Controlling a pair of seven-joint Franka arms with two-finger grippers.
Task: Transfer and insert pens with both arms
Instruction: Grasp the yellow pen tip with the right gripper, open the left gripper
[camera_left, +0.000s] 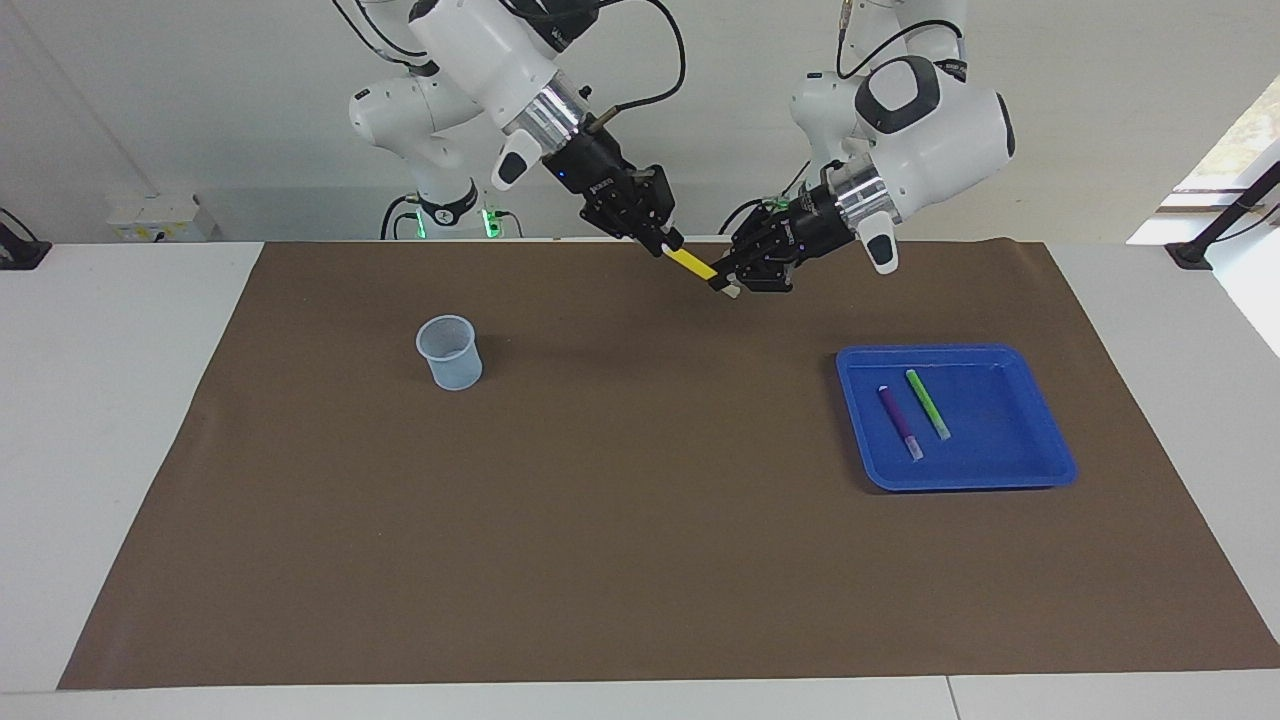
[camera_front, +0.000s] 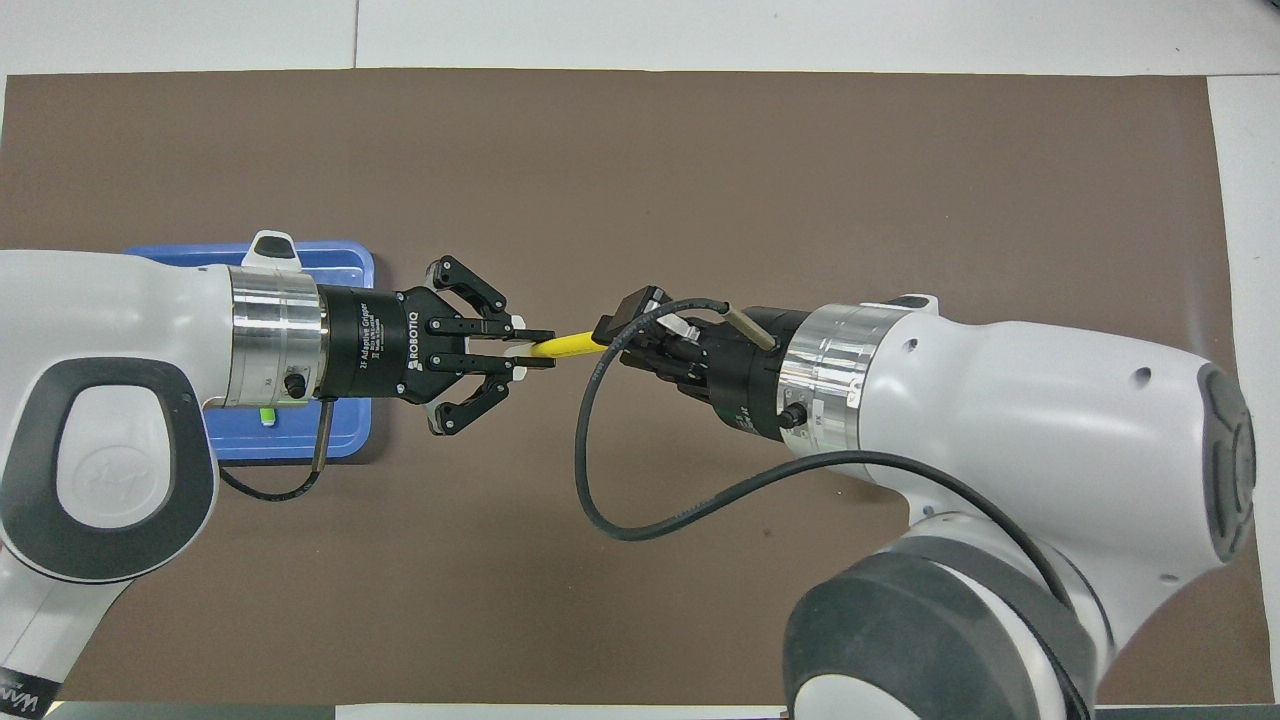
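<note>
The yellow pen (camera_left: 692, 263) is in the air over the mat's middle, spanning both grippers; it also shows in the overhead view (camera_front: 565, 344). My left gripper (camera_left: 725, 282) (camera_front: 535, 349) is shut on its pale end. My right gripper (camera_left: 668, 243) (camera_front: 612, 335) is closing on its yellow end. The green pen (camera_left: 928, 404) and the purple pen (camera_left: 901, 422) lie side by side in the blue tray (camera_left: 1040, 440) toward the left arm's end. In the overhead view the left arm covers most of the tray (camera_front: 345, 260).
A pale translucent cup (camera_left: 449, 352) stands upright on the brown mat (camera_left: 640, 560) toward the right arm's end; the right arm hides it in the overhead view. My two white arms, with green lights at their bases, stand at the robots' edge.
</note>
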